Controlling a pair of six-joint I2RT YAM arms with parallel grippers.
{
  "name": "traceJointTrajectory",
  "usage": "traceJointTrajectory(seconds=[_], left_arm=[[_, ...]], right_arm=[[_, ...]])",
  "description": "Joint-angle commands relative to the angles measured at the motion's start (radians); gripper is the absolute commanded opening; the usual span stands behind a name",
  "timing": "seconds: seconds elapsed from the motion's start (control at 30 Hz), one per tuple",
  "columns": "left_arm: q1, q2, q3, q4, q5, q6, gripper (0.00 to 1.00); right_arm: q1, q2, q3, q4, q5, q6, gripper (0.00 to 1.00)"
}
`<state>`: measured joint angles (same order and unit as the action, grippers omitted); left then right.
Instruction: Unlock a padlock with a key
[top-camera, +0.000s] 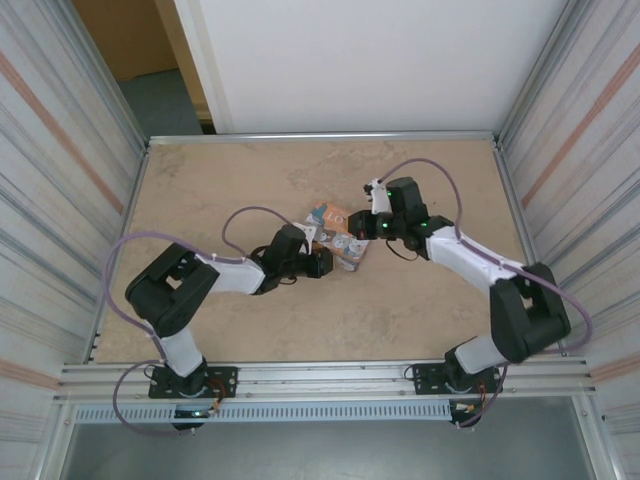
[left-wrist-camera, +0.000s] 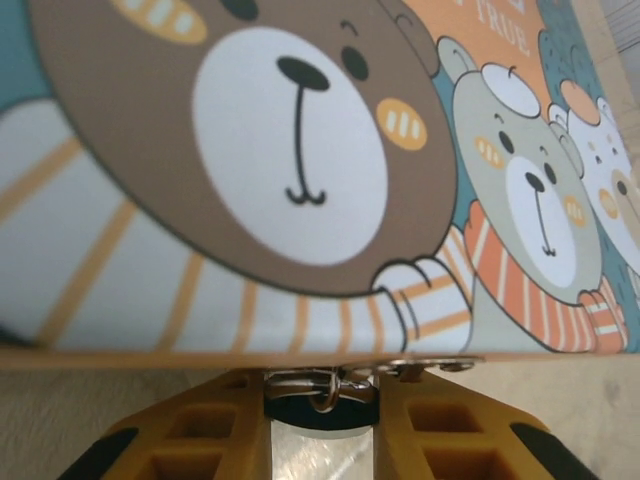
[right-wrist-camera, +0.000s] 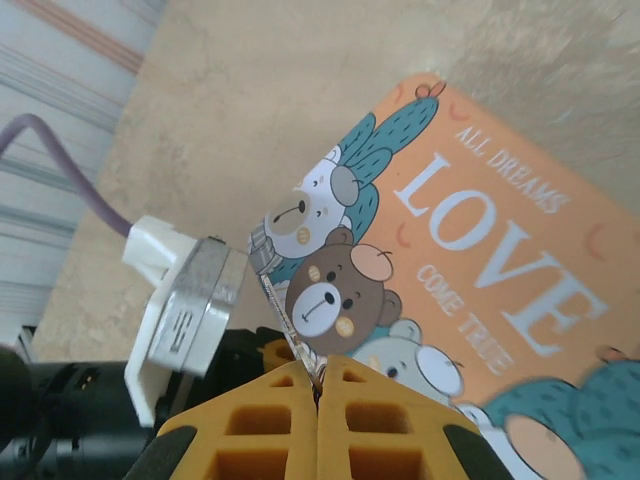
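Beige table (top-camera: 250, 190), metal walls around. Box (right-wrist-camera: 480, 260) mid-table, both arms at it. Left gripper (left-wrist-camera: 320, 400) jaws clamped on padlock (left-wrist-camera: 318, 412), which hangs at box front edge. Right gripper (right-wrist-camera: 318, 385) jaws pinched tight on thin key (right-wrist-camera: 285, 315), which points toward box. Judged: both grasps done; key insertion, turn and shackle release not yet done.

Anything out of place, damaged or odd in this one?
Nothing stands out. The box lies flat and undamaged on the table; the left claw grips the padlock at its edge, the right claw pinches a thin key.
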<state>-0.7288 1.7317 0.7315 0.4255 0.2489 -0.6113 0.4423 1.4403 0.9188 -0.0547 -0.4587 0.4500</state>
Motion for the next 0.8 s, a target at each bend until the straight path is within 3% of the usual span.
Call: traceJointTrajectory(seconds=[0.0, 0.2, 0.43, 0.77], left_arm=[[-0.005, -0.081, 0.039, -0.088, 0.046, -0.082, 0.10], [-0.006, -0.128, 0.083, -0.234, 0.072, -0.173, 0.03], [-0.006, -0.162, 0.115, -0.307, 0.098, -0.246, 0.02], [-0.006, -0.180, 0.138, -0.334, 0.125, -0.334, 0.01]], right_arm=[[-0.022, -0.117, -0.066, -0.088, 0.043, -0.080, 0.00], [-0.001, -0.313, -0.193, -0.144, 0.106, -0.123, 0.00], [0.121, -0.491, -0.310, -0.157, 0.247, -0.132, 0.00], [0.337, -0.558, -0.451, -0.056, 0.451, -0.106, 0.00]])
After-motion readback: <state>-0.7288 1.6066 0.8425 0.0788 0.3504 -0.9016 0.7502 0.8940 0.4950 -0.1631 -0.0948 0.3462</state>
